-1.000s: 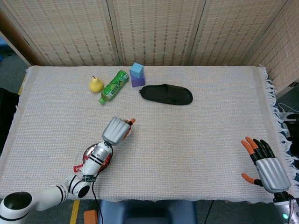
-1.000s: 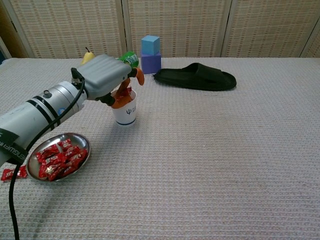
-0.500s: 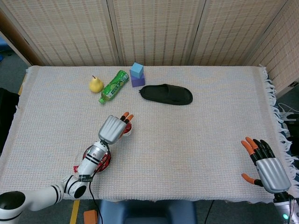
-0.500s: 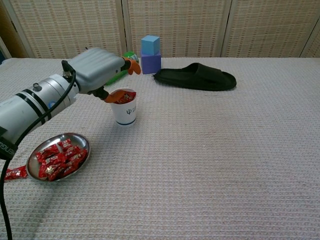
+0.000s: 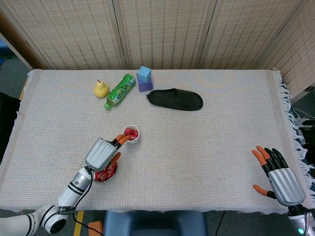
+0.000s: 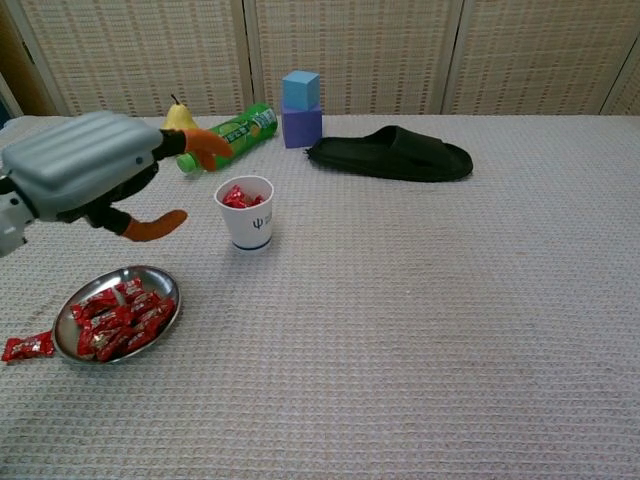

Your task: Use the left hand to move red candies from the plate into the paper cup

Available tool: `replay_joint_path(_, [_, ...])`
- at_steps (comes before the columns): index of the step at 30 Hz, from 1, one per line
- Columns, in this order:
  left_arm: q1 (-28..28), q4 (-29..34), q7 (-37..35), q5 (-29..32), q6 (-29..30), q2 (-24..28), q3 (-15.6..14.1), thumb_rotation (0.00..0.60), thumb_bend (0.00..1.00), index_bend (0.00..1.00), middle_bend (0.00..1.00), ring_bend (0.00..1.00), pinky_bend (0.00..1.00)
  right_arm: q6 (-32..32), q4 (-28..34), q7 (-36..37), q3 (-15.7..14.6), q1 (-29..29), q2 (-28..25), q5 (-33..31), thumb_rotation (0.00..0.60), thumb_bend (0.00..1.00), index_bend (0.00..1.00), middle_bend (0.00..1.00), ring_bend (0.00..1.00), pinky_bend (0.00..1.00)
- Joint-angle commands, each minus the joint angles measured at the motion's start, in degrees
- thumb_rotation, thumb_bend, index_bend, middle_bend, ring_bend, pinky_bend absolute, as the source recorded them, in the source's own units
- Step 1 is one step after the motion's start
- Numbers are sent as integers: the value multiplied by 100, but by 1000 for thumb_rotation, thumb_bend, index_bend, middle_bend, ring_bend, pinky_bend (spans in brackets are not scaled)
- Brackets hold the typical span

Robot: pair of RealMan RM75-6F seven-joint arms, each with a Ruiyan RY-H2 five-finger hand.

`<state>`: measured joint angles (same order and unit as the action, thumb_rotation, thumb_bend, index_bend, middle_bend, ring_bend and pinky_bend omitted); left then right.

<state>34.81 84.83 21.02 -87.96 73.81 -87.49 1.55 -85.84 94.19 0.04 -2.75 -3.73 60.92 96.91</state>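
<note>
- The left hand (image 6: 85, 175), fingers spread and holding nothing, has pulled back from the cup (image 6: 246, 212) to above the plate (image 6: 165, 282).
- Red candies (image 6: 118, 318) lie below it; more already fill the cup just ahead, so another pickup likely follows.

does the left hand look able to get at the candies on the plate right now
Probably yes. The left hand is open, holds nothing and hovers just above the plate. Nothing covers the red candies; the paper cup stands off to the side, clear of the way down.
</note>
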Motion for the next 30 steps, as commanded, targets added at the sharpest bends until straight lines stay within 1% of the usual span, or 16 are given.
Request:
replay_joint_path(1, [-825, 322, -492, -432, 674, 418, -796, 600, 408, 147, 246, 809, 1000, -41, -12, 37, -30, 17, -13, 69, 600, 44, 0, 0, 0, 0])
replay_joint_path(3, [-1085, 212, -550, -403, 793, 432, -966, 600, 405, 142, 248, 810, 1000, -76, -20, 59, -56, 27, -20, 137, 600, 44, 0, 0, 0, 0])
replay_joint_path(6, [-1389, -41, -547, -348, 966, 358, -1053, 600, 408, 135, 252, 810, 1000, -134, -35, 86, -94, 45, -27, 236, 600, 44, 0, 0, 0, 0])
replay_joint_path(14, [-1889, -864, -536, -123, 1062, -56, -1013, 600, 408, 110, 267, 811, 1000, -291, -75, 143, -153, 104, -44, 406, 600, 44, 0, 0, 0, 0])
replay_joint_path(21, [-2203, -1818, -670, 71, 1068, -435, -862, 600, 406, 108, 295, 814, 1000, -396, -134, 252, -156, 140, -62, 445, 600, 44, 0, 0, 0, 0])
replay_joint_path(30, [-2419, -2246, -916, -19, 1003, -698, -878, 600, 403, 108, 323, 814, 1000, -343, -112, 200, -146, 126, -48, 422, 600, 44, 0, 0, 0, 0])
